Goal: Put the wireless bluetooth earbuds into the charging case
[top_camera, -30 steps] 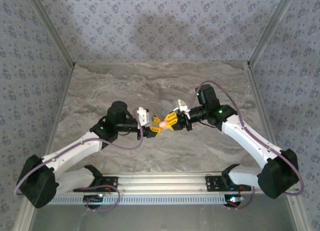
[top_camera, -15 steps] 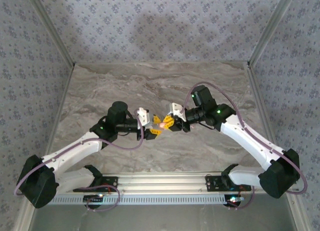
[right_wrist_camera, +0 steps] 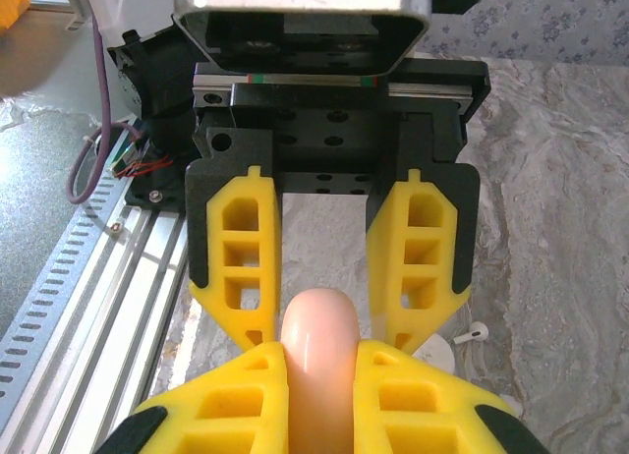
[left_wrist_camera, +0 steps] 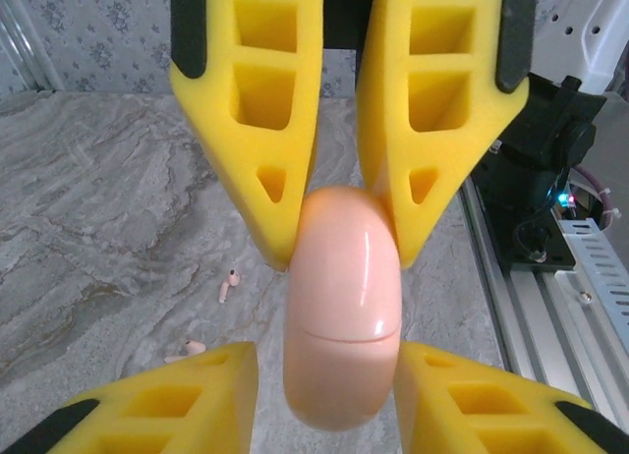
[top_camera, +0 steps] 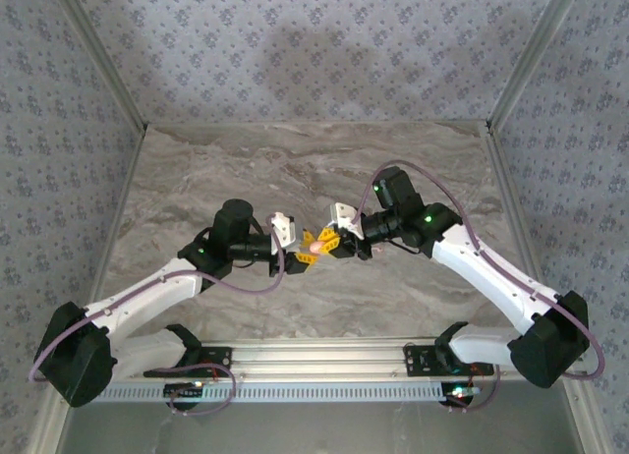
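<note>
Over the last second your right gripper (top_camera: 331,240) has edged in toward the left gripper (top_camera: 299,255) and its wrist has rolled a little. The left arm has hardly shifted. The smooth, pale pink, capsule-shaped charging case (left_wrist_camera: 342,316) came in with the right gripper. It now hangs in the air between the two sets of yellow fingers, clear of the grey marbled tabletop (top_camera: 295,169).

Your right fingers (right_wrist_camera: 413,400) are clamped on one end of the case, tight against both of its sides. Your left fingers (left_wrist_camera: 211,385) stand apart on either side of the opposite end. One looks to be touching the shell, but a sliver of gap shows at the other, so I cannot tell whether they are pressing on it.

For the task, this looks like you have set the case up for two-handed work, either a handover or prising the lid. The seam line across the case is closed, so I judge the lid still shut, and nothing can go in until it opens.

The wireless earbuds are not in hand. In the left wrist view, one tiny whitish stemmed earbud (left_wrist_camera: 228,287) and a second earbud (left_wrist_camera: 189,350) lie on the tabletop. They are below the fingers and off to one side, well apart from the case. Take care that the left fingers close fully before the right ones let go.
</note>
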Available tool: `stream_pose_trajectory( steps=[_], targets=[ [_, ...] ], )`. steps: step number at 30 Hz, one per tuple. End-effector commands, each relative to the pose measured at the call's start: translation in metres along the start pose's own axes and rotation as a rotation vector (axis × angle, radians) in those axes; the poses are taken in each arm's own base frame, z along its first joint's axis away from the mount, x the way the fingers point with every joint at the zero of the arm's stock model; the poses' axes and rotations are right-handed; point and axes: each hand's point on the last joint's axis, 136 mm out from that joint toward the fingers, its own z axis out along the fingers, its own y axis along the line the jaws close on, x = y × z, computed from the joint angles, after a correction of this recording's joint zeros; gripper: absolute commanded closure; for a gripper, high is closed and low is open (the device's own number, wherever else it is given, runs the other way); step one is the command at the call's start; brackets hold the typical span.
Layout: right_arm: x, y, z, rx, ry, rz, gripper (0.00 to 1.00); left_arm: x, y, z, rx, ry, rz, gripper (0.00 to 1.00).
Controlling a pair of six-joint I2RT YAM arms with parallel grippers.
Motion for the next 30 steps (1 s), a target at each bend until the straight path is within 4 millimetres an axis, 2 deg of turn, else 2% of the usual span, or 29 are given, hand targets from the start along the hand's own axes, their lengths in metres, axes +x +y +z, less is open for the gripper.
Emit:
stream_pose_trajectory(
  steps=[1, 11, 16, 17, 19, 21, 24, 30],
  targets=[
    [-0.007, 0.001, -0.001, -0.012, -0.005, -0.015, 0.85, -0.017, 0.003, -0.003, -0.009, -0.032, 0.037, 0.59],
    [-0.006, 0.001, 0.002, -0.019, 0.002, -0.013, 0.85, -0.018, 0.003, -0.003, -0.006, -0.036, 0.034, 0.60],
    [-0.006, 0.001, 0.002, -0.016, 0.004, -0.013, 0.84, -0.018, 0.003, -0.003, -0.007, -0.034, 0.035, 0.73],
    [-0.005, 0.000, 0.002, -0.012, 0.006, -0.013, 0.81, -0.017, 0.003, -0.003, -0.007, -0.032, 0.034, 0.75],
    [-0.003, -0.002, 0.002, 0.003, 0.015, -0.011, 0.66, -0.017, 0.003, -0.003, -0.007, -0.031, 0.033, 0.76],
    [0.000, -0.003, 0.003, 0.015, 0.022, -0.006, 0.60, -0.018, 0.003, -0.003, -0.008, -0.033, 0.034, 0.76],
    [0.001, -0.007, 0.001, 0.026, 0.019, 0.012, 0.54, -0.019, 0.003, -0.004, -0.012, -0.035, 0.037, 0.76],
    [0.003, -0.010, 0.000, 0.032, 0.014, 0.031, 0.51, -0.020, 0.003, -0.005, -0.015, -0.040, 0.039, 0.77]
  ],
)
